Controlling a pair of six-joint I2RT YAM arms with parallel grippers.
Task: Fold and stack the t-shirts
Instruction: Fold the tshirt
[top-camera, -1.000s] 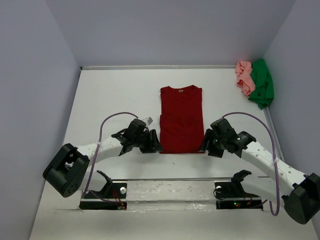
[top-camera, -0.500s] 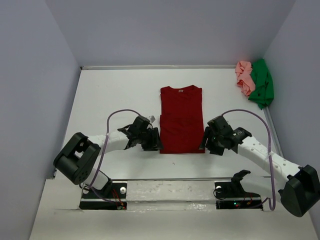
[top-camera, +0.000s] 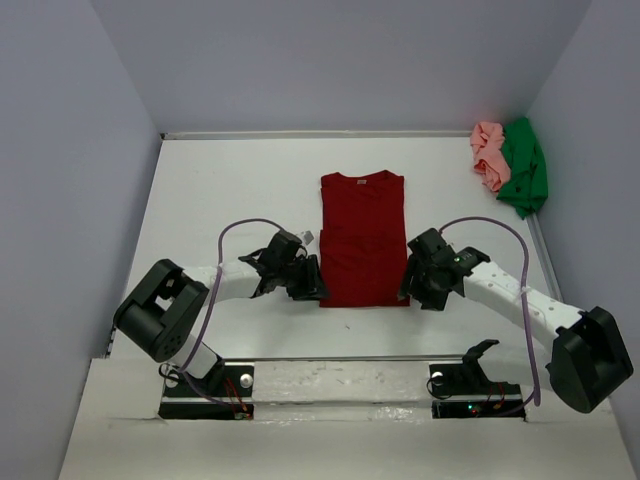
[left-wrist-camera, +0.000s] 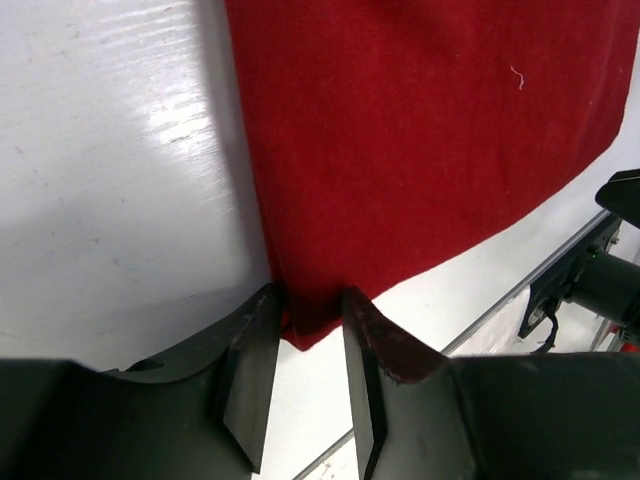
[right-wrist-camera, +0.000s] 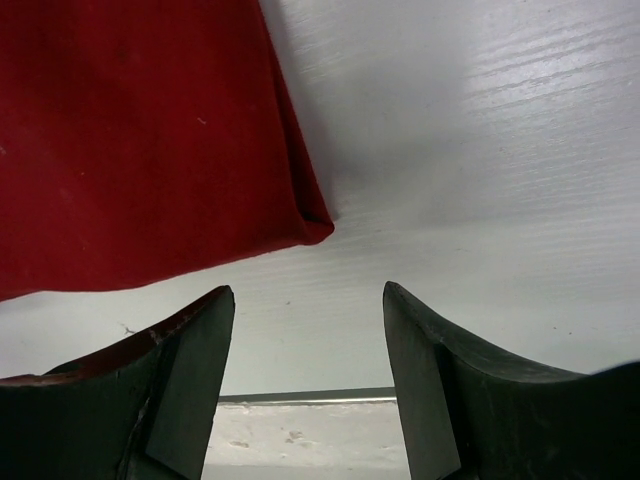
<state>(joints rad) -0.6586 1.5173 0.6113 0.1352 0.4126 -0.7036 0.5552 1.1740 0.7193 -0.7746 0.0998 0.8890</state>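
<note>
The folded dark red t-shirt (top-camera: 363, 240) lies mid-way across the table (top-camera: 220, 190), its neck label (top-camera: 362, 181) too small to read, with the left gripper (left-wrist-camera: 307, 300) part-open astride its near-left corner and the right gripper (right-wrist-camera: 305, 300) spread wide just off its near-right corner.

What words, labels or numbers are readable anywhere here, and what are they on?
No text can be read in any view.
Neck label inside the collar of the dark red t-shirt: a pale speck, too small to read.
The wrist views show only plain cloth and bare table, with no print.
</note>
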